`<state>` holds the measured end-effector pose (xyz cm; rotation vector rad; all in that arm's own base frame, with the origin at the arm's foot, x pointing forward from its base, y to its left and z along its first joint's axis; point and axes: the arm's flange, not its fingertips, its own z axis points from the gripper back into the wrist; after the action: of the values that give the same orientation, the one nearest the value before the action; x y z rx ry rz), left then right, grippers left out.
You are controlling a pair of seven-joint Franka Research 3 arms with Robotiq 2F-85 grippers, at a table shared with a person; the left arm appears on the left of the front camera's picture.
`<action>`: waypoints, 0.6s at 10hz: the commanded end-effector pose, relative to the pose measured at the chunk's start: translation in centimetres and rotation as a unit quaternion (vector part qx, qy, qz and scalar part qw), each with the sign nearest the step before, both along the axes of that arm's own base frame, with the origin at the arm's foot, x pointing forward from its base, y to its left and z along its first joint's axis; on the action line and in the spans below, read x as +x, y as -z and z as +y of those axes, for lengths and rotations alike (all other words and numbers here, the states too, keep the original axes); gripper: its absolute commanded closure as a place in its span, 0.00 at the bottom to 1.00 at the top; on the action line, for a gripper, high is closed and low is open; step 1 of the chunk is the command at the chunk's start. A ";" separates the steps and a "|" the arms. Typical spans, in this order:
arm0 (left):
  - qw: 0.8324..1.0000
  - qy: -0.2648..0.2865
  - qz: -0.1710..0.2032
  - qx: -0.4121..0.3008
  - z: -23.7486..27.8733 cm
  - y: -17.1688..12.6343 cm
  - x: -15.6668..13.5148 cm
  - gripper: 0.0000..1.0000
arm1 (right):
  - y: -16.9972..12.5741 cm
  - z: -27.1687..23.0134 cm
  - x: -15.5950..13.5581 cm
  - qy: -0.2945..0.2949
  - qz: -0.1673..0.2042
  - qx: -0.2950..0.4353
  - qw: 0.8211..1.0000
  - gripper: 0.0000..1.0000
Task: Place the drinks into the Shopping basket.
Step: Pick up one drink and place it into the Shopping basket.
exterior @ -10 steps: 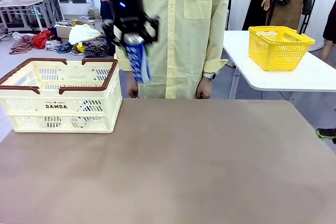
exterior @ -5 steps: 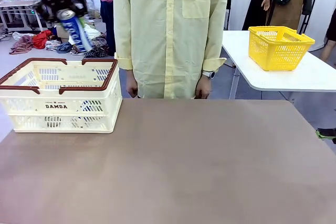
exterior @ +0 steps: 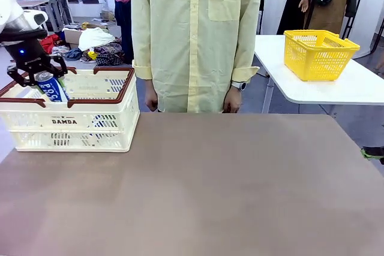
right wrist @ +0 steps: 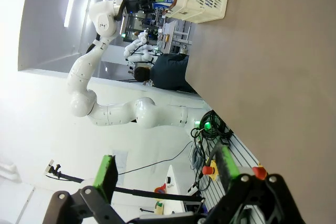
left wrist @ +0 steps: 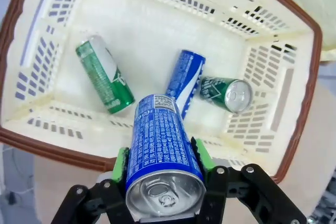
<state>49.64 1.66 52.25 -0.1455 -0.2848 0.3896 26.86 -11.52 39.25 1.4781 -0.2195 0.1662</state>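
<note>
- Blue can (left wrist: pixel 164 150) sits pinched in my left end effector (left wrist: pixel 161 162), hanging over the Shopping basket (exterior: pixel 102 110).
- Three cans already lie inside: two green, one blue.
- Step in hand: the drop; next I should lower, then release.
- My right end effector (right wrist: pixel 165 174) stands spread, empty, away from the table (exterior: pixel 228 184).

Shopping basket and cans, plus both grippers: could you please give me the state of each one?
Shopping basket: upright on the table, three cans inside.
Blue can: gripped above the basket, not released.
Two green cans: lying on their sides.
Second blue can: lying in the basket.
Left gripper: shut on the blue can.
Right gripper: open, holding nothing.
</note>
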 end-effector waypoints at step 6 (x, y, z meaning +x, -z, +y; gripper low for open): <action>0.999 0.027 -0.005 0.018 -0.7 0.1 2.7 1.00 | -0.3 0.0 -0.1 -0.003 0.005 0.002 1.000 0.00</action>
<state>50.35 1.22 51.76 -0.1334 -0.2759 0.3689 26.86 -11.51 39.26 1.4780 -0.2194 0.1664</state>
